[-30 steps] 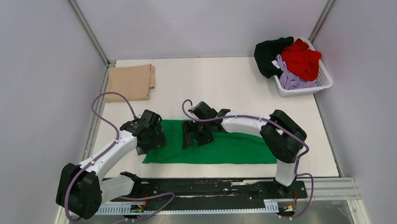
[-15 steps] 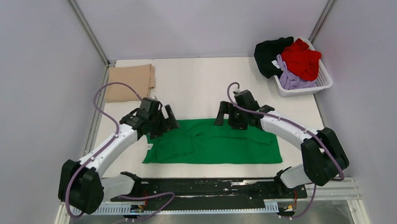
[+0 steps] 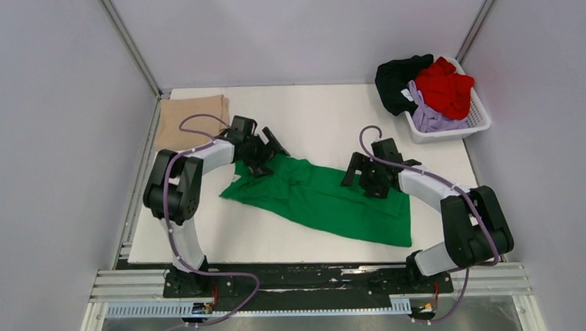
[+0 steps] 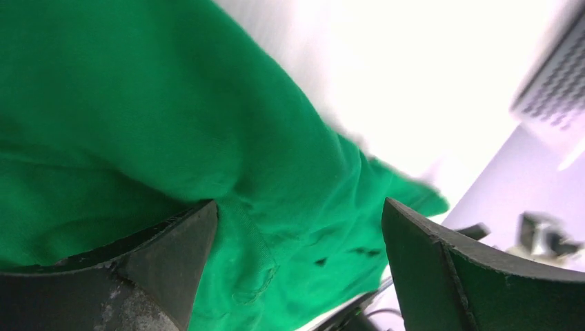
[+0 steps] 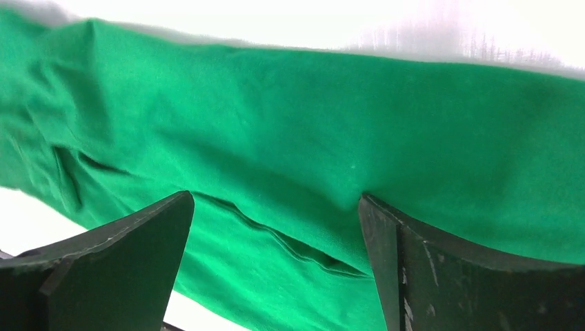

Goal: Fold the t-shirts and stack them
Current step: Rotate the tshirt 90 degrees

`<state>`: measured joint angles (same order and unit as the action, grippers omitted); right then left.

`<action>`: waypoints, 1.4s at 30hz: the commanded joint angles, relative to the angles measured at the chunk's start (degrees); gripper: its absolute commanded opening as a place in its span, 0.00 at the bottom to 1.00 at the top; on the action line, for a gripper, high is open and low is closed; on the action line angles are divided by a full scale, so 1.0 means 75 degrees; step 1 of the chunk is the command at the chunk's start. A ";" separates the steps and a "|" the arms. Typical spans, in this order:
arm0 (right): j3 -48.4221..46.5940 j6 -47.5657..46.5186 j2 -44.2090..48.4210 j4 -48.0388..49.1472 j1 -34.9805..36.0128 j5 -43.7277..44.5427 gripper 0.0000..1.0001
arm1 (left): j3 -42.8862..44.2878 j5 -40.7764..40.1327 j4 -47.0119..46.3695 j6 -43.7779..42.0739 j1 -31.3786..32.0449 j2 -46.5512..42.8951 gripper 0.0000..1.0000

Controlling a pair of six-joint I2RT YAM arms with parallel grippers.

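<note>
The left fingers (image 4: 145,276) and right fingers (image 5: 103,262) are each standing apart, clamping nothing, resting at opposite ends of a bright green cloth t-shirt (image 3: 321,201) that is lying on the white surface (image 3: 318,120), running diagonally from far left to near right.

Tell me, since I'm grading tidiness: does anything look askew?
The green t-shirt lies rumpled and slanted across the table, not square to its edges. The black t-shirt hangs over the basket rim.
</note>
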<state>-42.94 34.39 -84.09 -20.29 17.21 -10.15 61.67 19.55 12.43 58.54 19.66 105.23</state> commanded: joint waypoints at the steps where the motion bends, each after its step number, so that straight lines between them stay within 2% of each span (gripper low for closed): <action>1: 0.0632 -0.0266 0.0107 0.0092 0.0050 -0.0733 1.00 | 0.1821 -0.1040 -0.0273 -0.0261 -0.0277 0.2373 1.00; 4: 0.0878 -0.0329 0.0431 0.0003 0.0525 -0.1418 1.00 | 0.4180 -0.1072 0.0264 -0.0133 -0.0242 0.3600 1.00; 5: 0.0919 -0.0330 0.0540 -0.0055 0.0832 -0.1602 1.00 | 0.4653 -0.1001 0.0329 -0.0090 -0.0213 0.4287 1.00; 8: 0.0954 -0.0366 0.0775 -0.0096 0.2097 -0.2072 1.00 | 0.7438 -0.0315 0.0920 0.0119 -0.0149 0.5756 1.00; 9: 0.0908 -0.0400 0.0778 -0.0072 0.2588 -0.2255 1.00 | 0.7998 -0.0080 0.0956 0.0147 -0.0076 0.6382 1.00; 12: 0.0644 -0.0583 0.0553 -0.0022 0.3766 -0.2488 1.00 | 1.0380 0.0400 0.0647 0.0200 0.0128 0.7493 1.00; 14: 0.0534 -0.0683 0.0444 -0.0065 0.4136 -0.2461 1.00 | 1.1337 0.0668 0.0162 0.0313 0.0277 0.8144 1.00; 16: 0.0546 -0.0792 0.0472 -0.0161 0.4266 -0.2494 1.00 | 1.1486 0.0586 -0.0350 0.0464 0.0381 0.8398 1.00; 20: 0.0815 -0.0870 0.0797 -0.0267 0.4595 -0.2631 1.00 | 1.1304 0.0011 -0.0573 0.0517 0.0397 0.8444 1.00; 25: 0.0659 -0.0998 0.1465 -0.0587 0.4643 -0.2006 1.00 | 1.1554 0.0336 -0.1280 0.0635 0.0390 0.8765 1.00; 28: 0.0411 -0.0979 0.1931 -0.0626 0.4621 -0.1154 1.00 | 1.1885 0.0755 -0.1548 0.0099 0.0430 0.8715 1.00; 29: 0.0370 -0.0971 0.2066 -0.0626 0.4591 -0.0902 1.00 | 1.1863 0.0853 -0.1372 -0.0427 0.0457 0.8598 1.00; 33: 0.0314 -0.0780 0.2599 -0.0659 0.4174 -0.0348 1.00 | 1.1264 0.0351 -0.0534 -0.2096 0.0629 0.7350 1.00; 36: 0.0360 -0.0587 0.3113 -0.0695 0.3826 -0.0026 1.00 | 1.0896 0.0330 -0.0190 -0.2769 0.0715 0.6105 1.00; 38: 0.0433 -0.0355 0.3458 -0.0754 0.3583 0.0458 1.00 | 1.0661 0.0113 0.0387 -0.3629 0.0867 0.5287 1.00; 42: 0.0758 0.0227 0.4030 -0.0817 0.2935 0.1089 1.00 | 0.9049 -0.0816 0.1029 -0.4496 0.1334 0.3170 1.00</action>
<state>-38.39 31.20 -57.67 -26.35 42.81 -9.17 136.31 20.29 15.00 36.88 26.20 149.23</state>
